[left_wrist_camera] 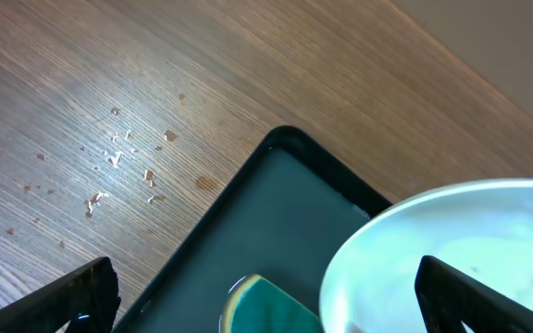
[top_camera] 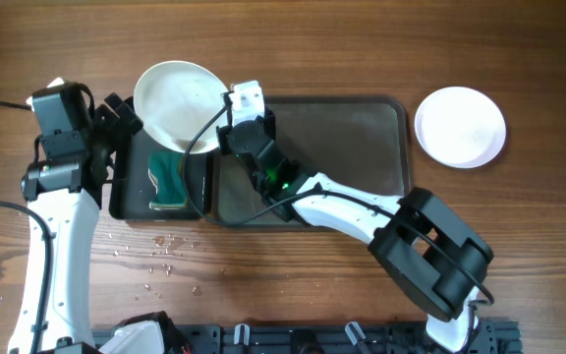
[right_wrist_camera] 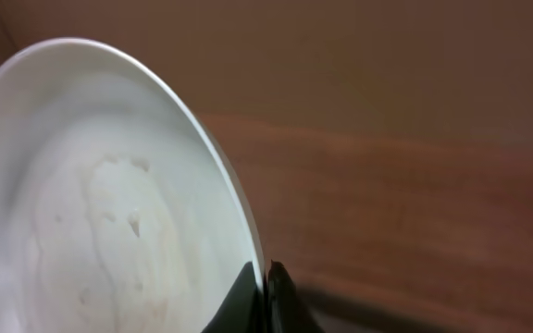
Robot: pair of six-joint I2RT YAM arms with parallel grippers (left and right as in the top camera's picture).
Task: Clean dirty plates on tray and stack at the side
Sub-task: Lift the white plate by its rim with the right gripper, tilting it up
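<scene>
My right gripper (top_camera: 224, 110) is shut on the rim of a white plate (top_camera: 177, 100), holding it tilted above the far end of the small black tray (top_camera: 126, 197). In the right wrist view the fingers (right_wrist_camera: 266, 282) pinch the plate's edge (right_wrist_camera: 109, 203), and its inside looks wet and streaked. My left gripper (top_camera: 123, 122) stands open just left of this plate; its wrist view shows the plate (left_wrist_camera: 452, 250) in front of the right finger. The large dark tray (top_camera: 352, 138) lies under my right arm with no plate showing on it. Another white plate (top_camera: 460, 126) rests on the table at the right.
A green sponge (top_camera: 169, 183) lies in the small black tray (left_wrist_camera: 276, 194), visible below the left gripper (left_wrist_camera: 265, 268) as a green sponge corner (left_wrist_camera: 271, 310). Water drops (top_camera: 165, 246) speckle the wooden table in front of that tray.
</scene>
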